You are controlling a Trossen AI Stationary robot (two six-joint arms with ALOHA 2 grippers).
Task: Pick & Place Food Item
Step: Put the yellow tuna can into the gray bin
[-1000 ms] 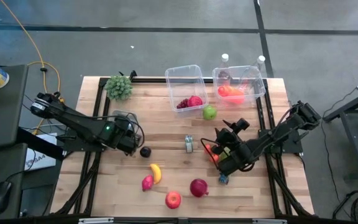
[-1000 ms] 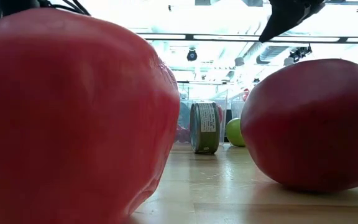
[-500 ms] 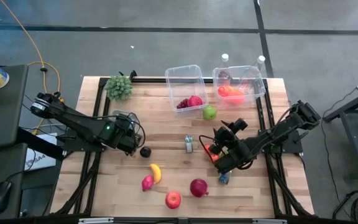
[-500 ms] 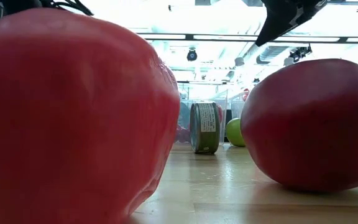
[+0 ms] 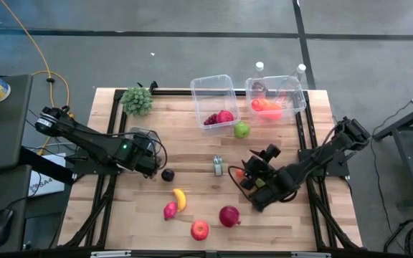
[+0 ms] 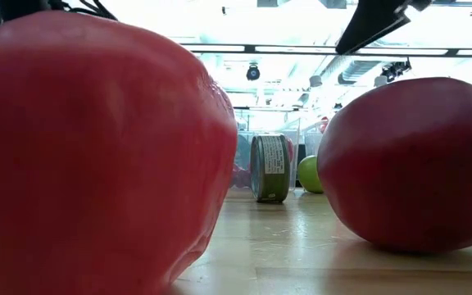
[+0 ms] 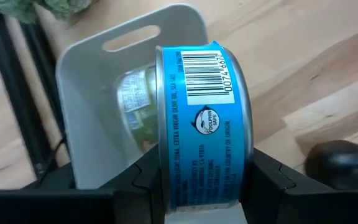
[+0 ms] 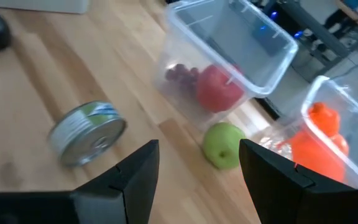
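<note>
My left gripper [image 5: 151, 163] [image 7: 201, 186] sits at the table's left middle, shut on a blue tuna can [image 7: 197, 118]. My right gripper [image 5: 244, 174] [image 8: 197, 180] hovers open right of centre, holding nothing; it faces a silver can [image 8: 86, 134] [image 5: 218, 166] lying on its side and a green apple [image 8: 224, 145] [image 5: 241, 130]. Beyond them stand two clear bins: the left bin [image 5: 214, 92] holds red fruit, the right bin [image 5: 292, 89] orange items. A small orange thing [image 5: 239, 173] shows at the right gripper's tip. My left gripper pinches the tuna can between its two fingers [image 7: 145, 183], one on each flat end, so the labelled wall [image 7: 194, 162] faces the wrist camera. The silver lid [image 7: 135, 106] shows beside one finger. Whether the can is off the table, I cannot tell.
A black plum [image 5: 167, 174], banana [image 5: 180, 199], pink fruit [image 5: 169, 211], red apple [image 5: 200, 229] and dark red fruit [image 5: 229, 216] lie near the front. A green bunch [image 5: 138, 100] sits at the far left corner. A white handled bin [image 7: 104, 93] lies behind the tuna can.
My right gripper has moved a little toward the table's near edge, staying open; its arm now covers a small blue thing that showed beside it before.
</note>
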